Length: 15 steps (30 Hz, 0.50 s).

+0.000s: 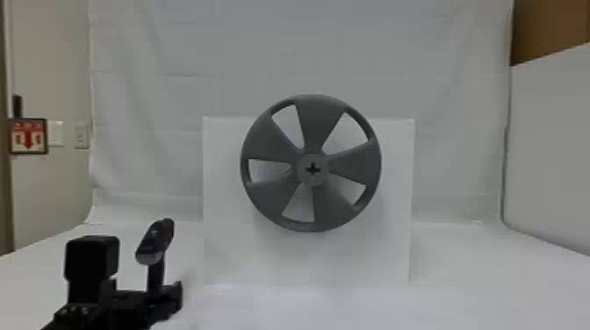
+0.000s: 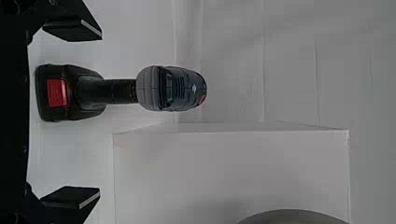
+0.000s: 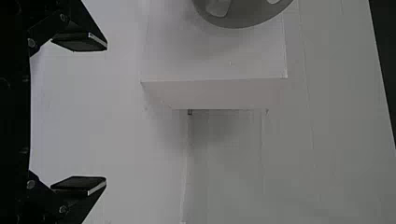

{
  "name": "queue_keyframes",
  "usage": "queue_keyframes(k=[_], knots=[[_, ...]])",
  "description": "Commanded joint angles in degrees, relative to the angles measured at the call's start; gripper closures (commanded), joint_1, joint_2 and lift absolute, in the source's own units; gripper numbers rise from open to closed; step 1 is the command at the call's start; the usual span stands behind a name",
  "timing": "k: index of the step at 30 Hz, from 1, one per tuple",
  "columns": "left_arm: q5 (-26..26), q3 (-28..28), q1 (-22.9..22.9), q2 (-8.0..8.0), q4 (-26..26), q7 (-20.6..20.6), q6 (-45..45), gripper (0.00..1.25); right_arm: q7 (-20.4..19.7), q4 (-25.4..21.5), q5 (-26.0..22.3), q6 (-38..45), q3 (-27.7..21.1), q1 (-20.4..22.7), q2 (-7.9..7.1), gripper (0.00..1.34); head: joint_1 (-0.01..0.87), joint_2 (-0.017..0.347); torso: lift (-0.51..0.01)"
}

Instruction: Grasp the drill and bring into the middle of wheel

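White cloth (image 1: 175, 52) hangs behind a white table (image 1: 483, 281), and on that table I see a pale box (image 1: 228, 245) with the grey wheel (image 1: 314, 114) upright at its front. Over on the robot's left stands the drill (image 2: 112, 91), upright on its battery base, well apart from the wheel. The left gripper (image 2: 99, 113) has its fingers spread wide, pinching nothing; the drill seems to sit in line with the gap, though how deep is hard to judge. The right gripper (image 3: 106, 113) is parked on its own side, fingers apart and bare. So I'd call it the approach: lining up looks nearly done, while the grasp, the lift and the carry to the wheel's cross-marked middle (image 1: 312, 169) all remain.
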Motion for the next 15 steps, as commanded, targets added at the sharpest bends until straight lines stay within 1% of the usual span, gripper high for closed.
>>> queue_keyframes(k=[1, 6, 15], knots=[[0.34, -0.24, -1.35, -0.09, 2.40, 0.00, -0.68, 0.11, 0.45, 0.00, 0.19, 0.00, 0.23, 0.00, 0.08, 0.27, 0.054, 0.031, -0.403], [-0.18, -0.85, -2.58, -0.35, 4.07, 0.79, -1.29, 0.11, 0.45, 0.00, 0.27, 0.09, 0.50, -0.09, 0.08, 0.27, 0.054, 0.031, -0.403], [-1.50, -1.38, -4.61, -1.49, 8.38, 1.14, -3.40, 0.11, 0.45, 0.00, 0.36, 0.18, 1.02, -0.18, 0.08, 0.27, 0.054, 0.031, -0.403]])
